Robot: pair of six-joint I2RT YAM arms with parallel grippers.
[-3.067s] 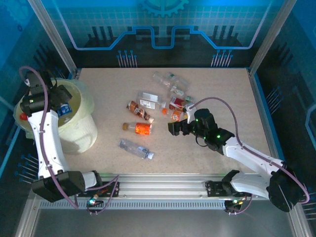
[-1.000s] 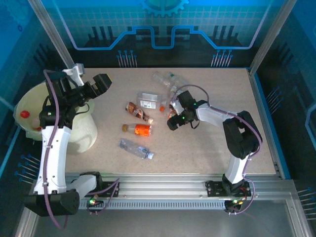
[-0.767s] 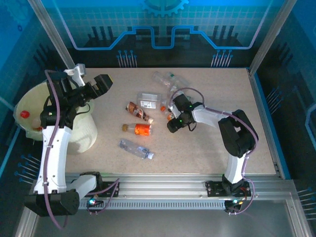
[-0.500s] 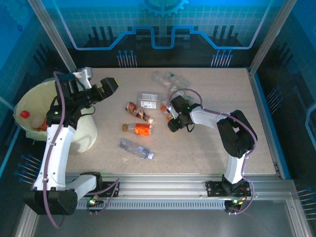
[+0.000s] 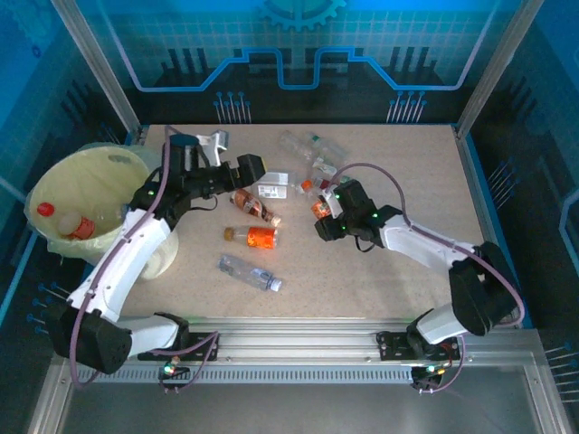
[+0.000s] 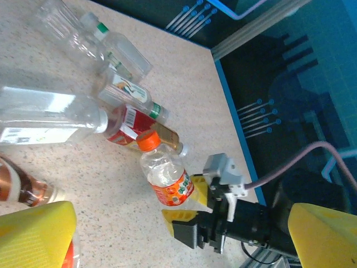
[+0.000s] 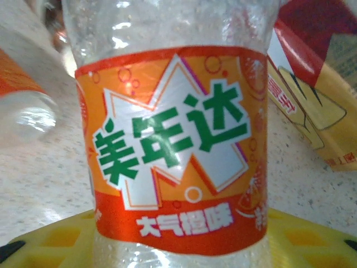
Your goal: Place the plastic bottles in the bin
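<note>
Cream bin [image 5: 86, 176] holding two bottles [image 5: 74, 226], left fingers [image 6: 33, 234] wide, right fingers [image 7: 312, 234] clamping orange-labelled bottle [image 7: 173, 151].

Speckled beige tabletop [image 5: 407, 172], and the bottles are mostly bunched up around the middle. Nearest the front edge is a clear bottle [image 5: 249, 271] on its side. A bit further back lies an orange-label bottle [image 5: 260, 237], also on its side. Behind that is a brown bottle [image 5: 253, 203] lying at a slant, right by a flat clear bottle with a white label [image 5: 270, 185]. Close by its neck is a red-label bottle [image 6: 129, 120], with a green-and-white label bottle [image 6: 129, 94] just beside it. Toward the back are a green-cap clear bottle [image 6: 120, 53] and a ribbed clear bottle [image 6: 56, 15]. The pale yellow bin [image 5: 86, 181] stands at the left edge.
</note>
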